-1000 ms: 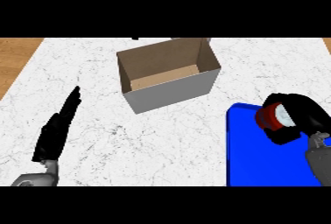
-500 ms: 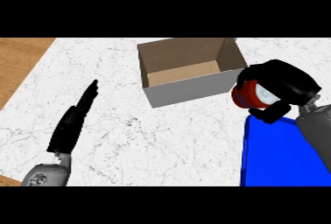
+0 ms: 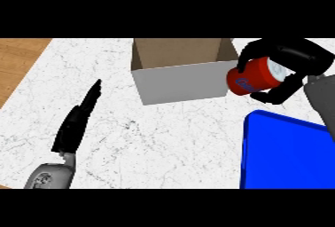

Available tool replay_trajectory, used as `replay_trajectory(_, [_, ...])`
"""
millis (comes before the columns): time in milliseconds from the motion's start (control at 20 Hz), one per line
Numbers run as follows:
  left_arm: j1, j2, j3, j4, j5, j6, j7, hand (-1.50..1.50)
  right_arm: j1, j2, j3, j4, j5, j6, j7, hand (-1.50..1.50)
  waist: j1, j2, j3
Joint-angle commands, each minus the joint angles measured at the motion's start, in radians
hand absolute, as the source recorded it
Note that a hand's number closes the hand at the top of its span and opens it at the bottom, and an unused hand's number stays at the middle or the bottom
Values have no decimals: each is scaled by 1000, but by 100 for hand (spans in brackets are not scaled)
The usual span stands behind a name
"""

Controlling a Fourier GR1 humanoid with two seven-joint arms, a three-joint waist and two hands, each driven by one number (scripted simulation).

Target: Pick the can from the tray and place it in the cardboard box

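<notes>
A red can (image 3: 254, 77) with a white end hangs tilted in the air just right of the cardboard box (image 3: 183, 82). My right hand (image 3: 294, 57) is shut on it, fingers curled over its top and underside. The can overlaps the box's right wall in the view and is off the blue tray (image 3: 288, 153), which lies at the lower right. The box stands open, its inside brown, with nothing seen in it. My left hand (image 3: 77, 122) rests at the lower left, fingers straight and pointing up the counter.
The white marble counter (image 3: 163, 146) fills most of the view. A wooden floor strip (image 3: 16, 62) shows past the counter's left edge.
My right hand has lifted the can off the tray and carried it up and left to the box's right side. The view has shifted, so the box now sits higher.
</notes>
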Motion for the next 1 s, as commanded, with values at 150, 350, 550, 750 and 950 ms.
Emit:
replay_trajectory(150, [4, 12, 16, 6, -6, 6, 4, 0, -152, 49, -59, 201, -189, 135, -252, 150, -15, -10, -2])
replay_trajectory(350, [-5, 5, 26, 39, -9, 20, -1, 0, -252, 72, -36, 276, -249, 199, -299, 150, -52, -16, -6])
replay_trajectory(550, [21, 13, 42, 27, 0, 21, -4, 0, -344, 100, 5, 361, -271, 235, -289, 150, -69, -28, -7])
replay_trajectory(750, [45, 13, 51, 11, 6, 25, -10, 0, -446, 196, 56, 448, -256, 192, -228, 150, -83, -36, -8])
replay_trajectory(950, [40, 23, 73, 39, 9, 25, -6, 0, -519, 248, 93, 525, -246, 180, -240, 150, -113, -38, -8])
